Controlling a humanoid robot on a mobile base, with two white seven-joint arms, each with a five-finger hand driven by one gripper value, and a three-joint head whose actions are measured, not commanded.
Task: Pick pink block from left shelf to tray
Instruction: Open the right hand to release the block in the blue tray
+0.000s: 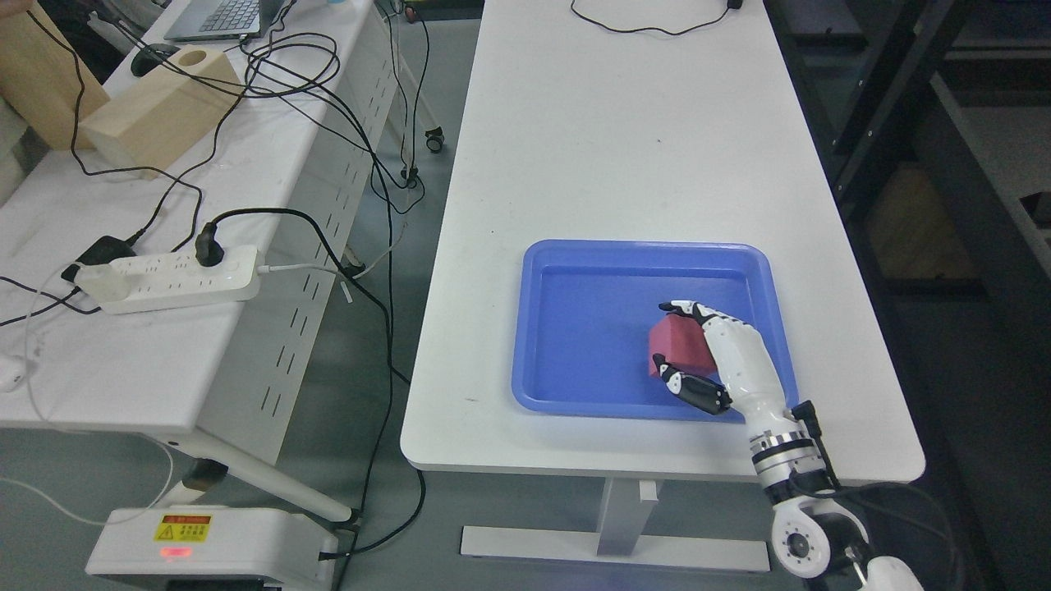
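A blue tray (575, 263) lies on the near part of the white table (624, 148). Inside its right half is the pink block (677, 345). My right hand (669, 341) comes in from the lower right and is shut on the pink block, with white fingers (686, 310) over its far side and the dark thumb (686, 384) against its near side. Whether the block rests on the tray floor or hangs just above it cannot be told. The left arm does not show.
A black cable (649, 29) lies at the table's far end. To the left stands a second desk with a power strip (172, 279), wooden blocks (156, 111), a laptop and tangled cables. Dark shelving (928, 164) stands to the right.
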